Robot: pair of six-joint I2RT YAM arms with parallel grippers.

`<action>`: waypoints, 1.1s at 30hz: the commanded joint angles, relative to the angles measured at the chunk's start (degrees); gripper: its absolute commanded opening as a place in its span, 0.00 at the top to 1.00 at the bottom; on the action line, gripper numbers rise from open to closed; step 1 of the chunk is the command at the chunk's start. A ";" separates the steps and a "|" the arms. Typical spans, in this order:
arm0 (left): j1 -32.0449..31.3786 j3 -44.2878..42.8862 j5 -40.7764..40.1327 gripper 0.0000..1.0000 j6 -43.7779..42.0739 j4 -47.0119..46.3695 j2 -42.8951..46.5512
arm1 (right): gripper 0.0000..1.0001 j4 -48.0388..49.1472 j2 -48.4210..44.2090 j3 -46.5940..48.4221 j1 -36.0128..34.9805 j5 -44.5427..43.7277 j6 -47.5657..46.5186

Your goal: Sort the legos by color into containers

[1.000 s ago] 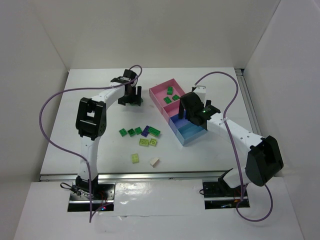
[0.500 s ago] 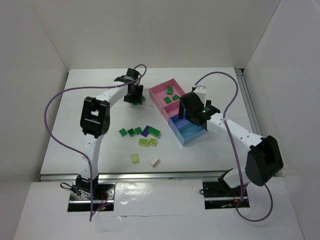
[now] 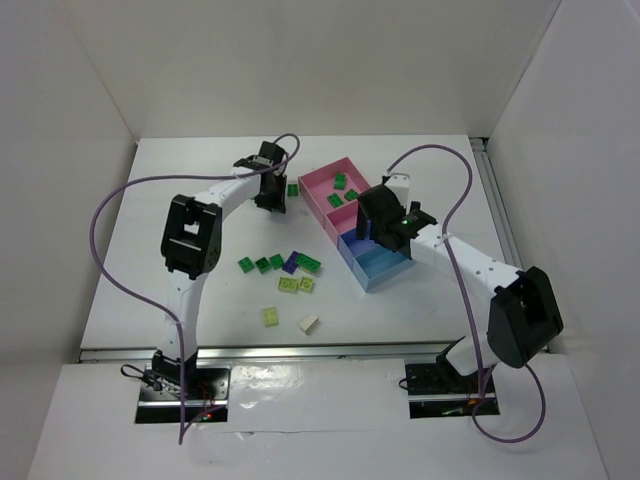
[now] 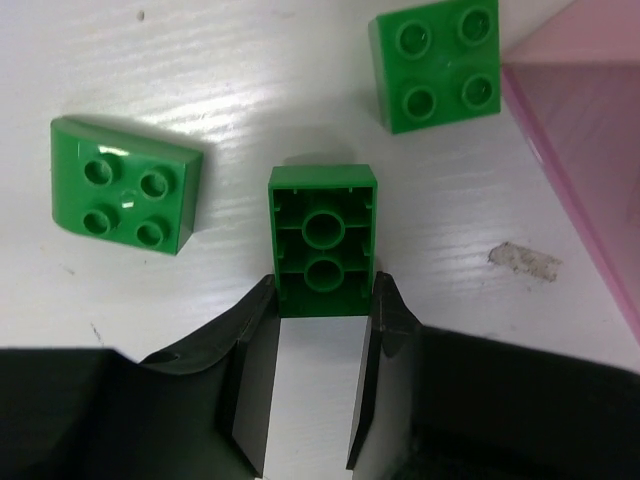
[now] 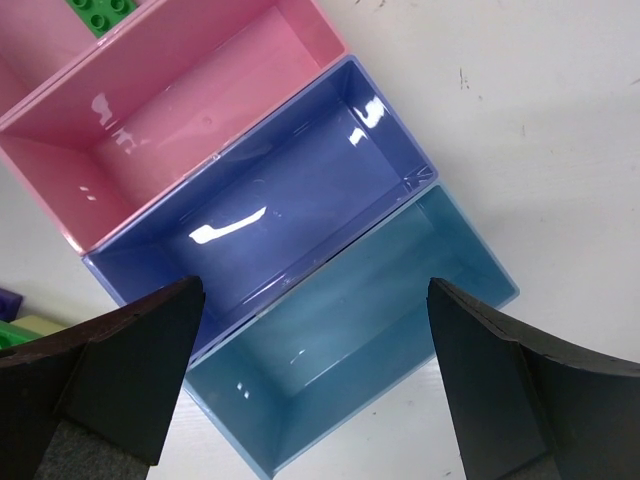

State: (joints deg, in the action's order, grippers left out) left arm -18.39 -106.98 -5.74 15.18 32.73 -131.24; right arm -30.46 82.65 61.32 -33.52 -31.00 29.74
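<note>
In the left wrist view my left gripper (image 4: 323, 290) is shut on the near end of a dark green lego (image 4: 323, 235) that lies underside up on the table. Two more green legos (image 4: 125, 185) (image 4: 437, 65) lie studs up on either side of it. From above, that gripper (image 3: 270, 195) is just left of the containers (image 3: 322, 180). My right gripper (image 5: 315, 290) hangs open and empty over the periwinkle box (image 5: 270, 190) and the light blue box (image 5: 380, 330). Several legos lie mid-table, among them a purple one (image 3: 291, 264) and a cream one (image 3: 309, 323).
Green legos (image 3: 340, 181) lie in the larger pink box. The pink box's wall (image 4: 590, 150) stands close to the right of my left fingers. Purple cables loop over both arms. White walls close in the table at the back and sides.
My left gripper's jaws have narrowed from wide open onto the green lego, and the wrist has shifted slightly right toward the containers. The right arm has barely moved.
</note>
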 commanded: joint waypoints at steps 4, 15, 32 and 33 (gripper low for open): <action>0.38 2.65 -0.85 0.77 0.03 1.89 8.45 | 0.00 -0.39 0.23 1.26 -1.02 -0.72 -0.38; -1.99 -7.25 13.11 0.77 2.57 3.04 11.37 | 0.00 -0.39 -1.52 0.64 -1.02 -2.92 -0.38; -4.90 -19.18 8.74 0.27 13.20 5.24 3.70 | 0.00 -5.13 -5.57 -1.55 -1.02 -4.06 1.99; -4.20 -16.88 4.64 0.30 16.43 5.24 5.36 | 0.00 -5.14 -5.57 -1.55 -1.02 -4.06 2.60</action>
State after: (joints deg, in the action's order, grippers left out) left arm -25.30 -127.59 6.07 25.71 38.04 -133.05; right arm -33.74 78.65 60.84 -34.00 -33.45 30.70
